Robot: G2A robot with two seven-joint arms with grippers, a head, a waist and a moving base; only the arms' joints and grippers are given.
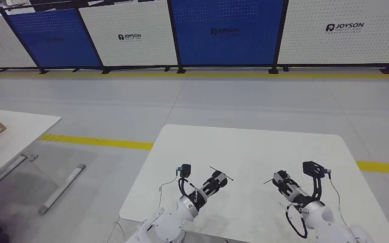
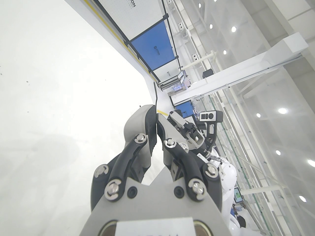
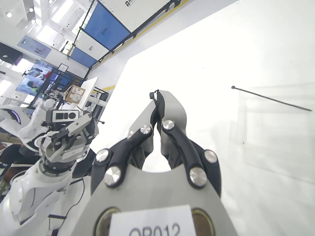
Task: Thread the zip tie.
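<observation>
Top view, holdings at one white table (image 1: 255,143).

1. Left gripper (image 1: 220,176): at 7 o'clock on the table, fingers clenched on a thin black zip tie (image 1: 222,174). The strip crosses the fingertips, with one end toward 10 o'clock and the other toward 4 o'clock.

2. Right gripper (image 1: 277,178): at 5 o'clock on the table, well apart from the left gripper. Its fingers are pressed together on a black piece (image 1: 268,181) that juts toward 9 o'clock. In the right wrist view this is a short, blocky end standing at the fingertips. Its full length cannot be told.

3. Loose zip tie (image 3: 270,98): right wrist view. It lies straight and flat on the table with a small head at one end, well apart from the right gripper.
</observation>
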